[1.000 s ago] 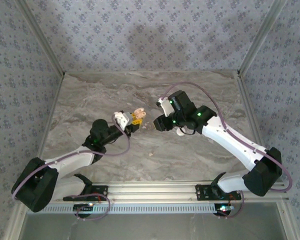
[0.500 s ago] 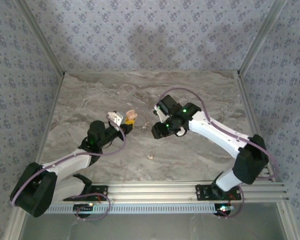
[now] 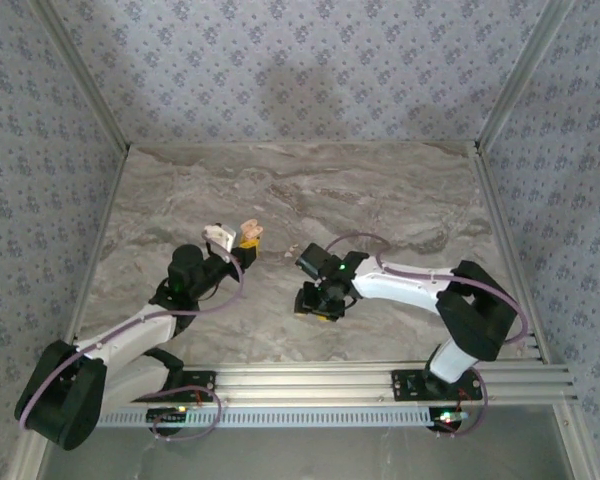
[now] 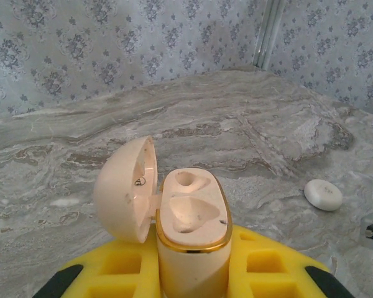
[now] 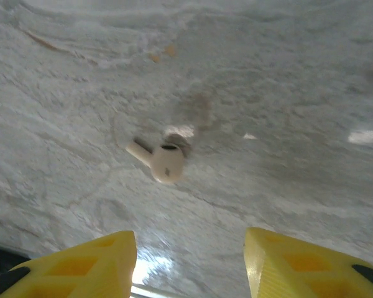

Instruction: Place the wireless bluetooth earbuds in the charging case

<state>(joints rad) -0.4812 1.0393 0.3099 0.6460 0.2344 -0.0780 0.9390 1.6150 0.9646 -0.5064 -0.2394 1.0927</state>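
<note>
A: Left side first. What has the left gripper (image 3: pixel 238 243) got?
B: It is clamped on a cream plastic charging case (image 4: pixel 193 217) with a gold rim, with yellow fingers (image 4: pixel 112 276) on either side of its body. The case is upright, held above the grey marbled tabletop (image 3: pixel 400 200), a little left of centre.
A: Lid?
B: The rounded lid (image 4: pixel 125 186) is swung open to the left on its hinge. Both moulded wells are empty.
A: And the earbud?
B: One small whitish plastic earbud (image 5: pixel 161 162) with a short stem lies on the tabletop close to the near edge, roughly midway between the left and right edges. It is well apart from the case.
A: Right gripper?
B: The right gripper (image 5: pixel 189 261) is poised over it, yellow fingers spread and nothing between them. The earbud sits just ahead of the gap. The wrist view is blurred, so I cannot tell how close the fingertips are to the surface.
A: Anything else down there?
B: A white oval puck (image 4: pixel 323 194) lies flat on the tabletop, off to the right of the case in the left wrist view, untouched.
</note>
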